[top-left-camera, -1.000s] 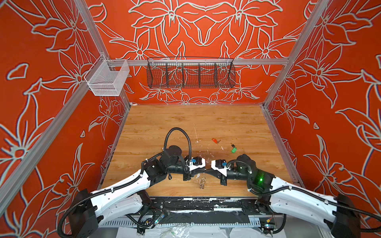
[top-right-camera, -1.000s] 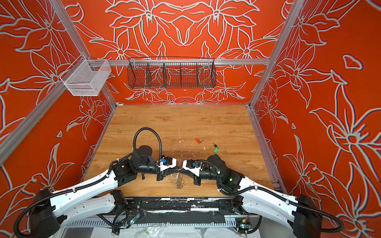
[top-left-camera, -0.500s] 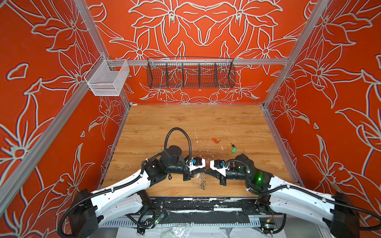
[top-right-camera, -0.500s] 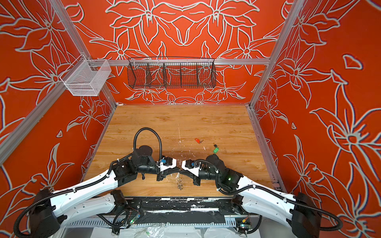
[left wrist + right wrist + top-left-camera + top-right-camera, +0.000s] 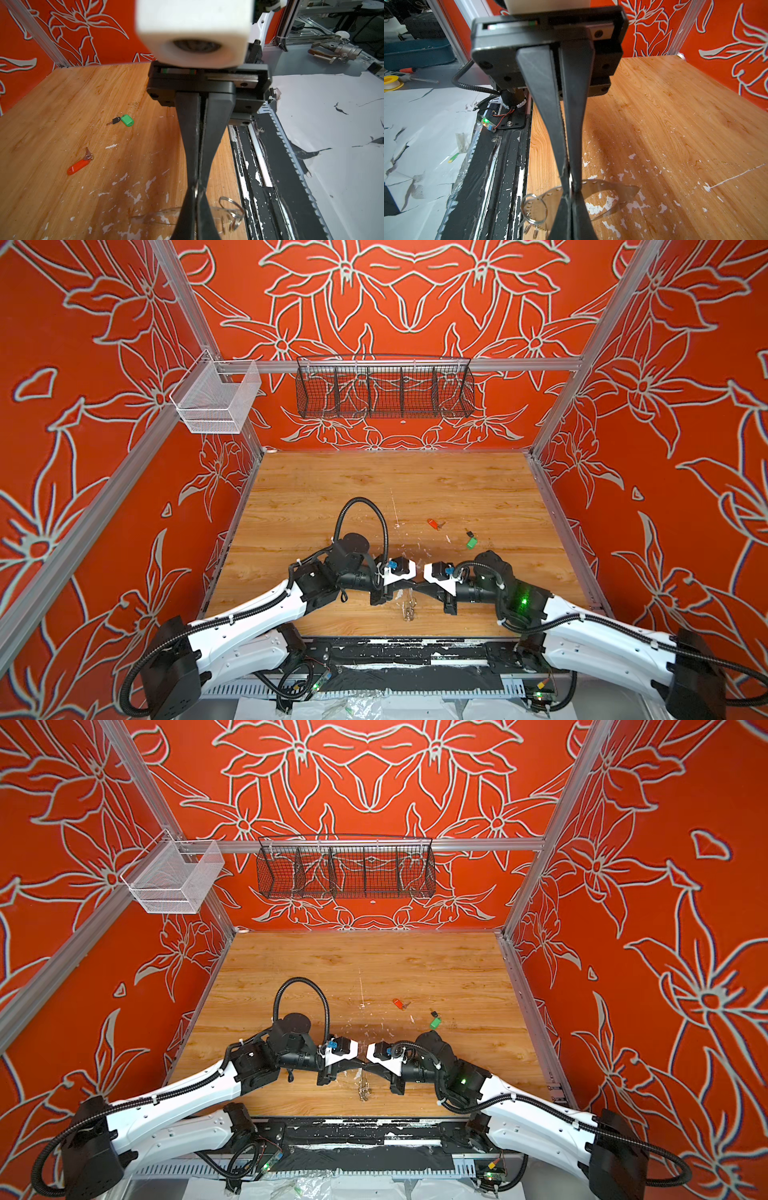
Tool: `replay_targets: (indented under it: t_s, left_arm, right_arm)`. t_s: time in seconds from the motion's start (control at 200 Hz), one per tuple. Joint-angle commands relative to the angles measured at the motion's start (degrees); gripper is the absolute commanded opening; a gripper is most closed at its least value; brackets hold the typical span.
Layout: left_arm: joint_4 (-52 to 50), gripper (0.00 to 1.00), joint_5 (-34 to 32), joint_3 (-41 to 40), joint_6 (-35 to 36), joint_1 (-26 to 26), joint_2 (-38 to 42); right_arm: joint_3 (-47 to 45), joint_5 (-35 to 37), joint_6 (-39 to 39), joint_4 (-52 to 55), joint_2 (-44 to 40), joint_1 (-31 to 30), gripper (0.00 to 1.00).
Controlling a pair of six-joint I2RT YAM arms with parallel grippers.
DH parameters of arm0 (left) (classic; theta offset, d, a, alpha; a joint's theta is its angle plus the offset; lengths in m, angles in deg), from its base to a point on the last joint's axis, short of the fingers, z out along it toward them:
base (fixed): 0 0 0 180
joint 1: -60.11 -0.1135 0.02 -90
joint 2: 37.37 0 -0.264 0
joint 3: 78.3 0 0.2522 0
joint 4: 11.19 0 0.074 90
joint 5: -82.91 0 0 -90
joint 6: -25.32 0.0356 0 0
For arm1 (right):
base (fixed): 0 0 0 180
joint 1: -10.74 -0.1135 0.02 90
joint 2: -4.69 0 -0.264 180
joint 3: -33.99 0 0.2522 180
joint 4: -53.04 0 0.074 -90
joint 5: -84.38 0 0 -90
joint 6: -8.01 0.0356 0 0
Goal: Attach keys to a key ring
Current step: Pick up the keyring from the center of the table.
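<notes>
Meeting near the counter's (image 5: 332, 497) front edge, left gripper (image 5: 195, 194) and right gripper (image 5: 570, 190) jaws clamp the key ring (image 5: 604, 185), long axis front-to-back, split rings (image 5: 534, 207) frontward. Orange key (image 5: 78, 166) and green key (image 5: 127, 120) lie behind, open room around.

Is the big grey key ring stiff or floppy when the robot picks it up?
The key ring looks like a thin flat band, so it may bend a little. Its wire split rings hang loose and would probably swing. Being so thin, it is likely light.
</notes>
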Motion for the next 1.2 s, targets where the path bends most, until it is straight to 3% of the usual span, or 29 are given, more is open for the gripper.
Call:
replay_targets:
  t_s: [0.0, 0.155, 0.28, 0.425, 0.53, 0.861, 1.011, 1.191]
  left_arm:
    - [-0.3, 0.00, 0.5, 1.0, 0.6, 0.2, -0.7]
    - [0.7, 0.00, -0.4, 0.6, -0.2, 0.2, -0.6]
    - [4.4, 0.00, -5.0, -0.6, -5.0, -0.3, 0.1]
    - [11.4, 0.00, -6.4, -4.0, -10.7, -2.1, 3.5]
    - [13.8, 0.00, -9.5, -6.2, -12.1, -2.4, 6.4]
    - [22.8, 0.00, -22.6, -14.1, -15.7, -2.4, 14.5]
    - [23.6, 0.00, -30.7, -13.3, -19.8, -2.3, 13.2]
    - [23.9, 0.00, -35.5, -12.4, -22.0, -2.3, 10.6]
  right_arm:
    - [0.7, -1.4, -0.5, -2.5, -0.7, -0.3, 0.00]
    - [0.8, -0.9, -0.4, -2.5, -0.4, -0.3, 0.00]
    - [-0.3, 3.8, -0.7, -2.8, -1.3, -0.3, 0.41]
    - [-3.7, 11.2, -1.4, -4.7, -4.0, -0.2, 0.53]
    - [-4.8, 13.1, -1.5, -5.6, -5.4, -0.1, 0.53]
    - [-6.5, 28.4, 4.3, -11.4, -6.1, 2.4, 0.57]
    - [-4.5, 30.6, 9.6, -11.4, -2.2, 6.8, 0.58]
    - [-0.6, 32.4, 19.6, -9.1, 5.8, 15.7, 0.61]
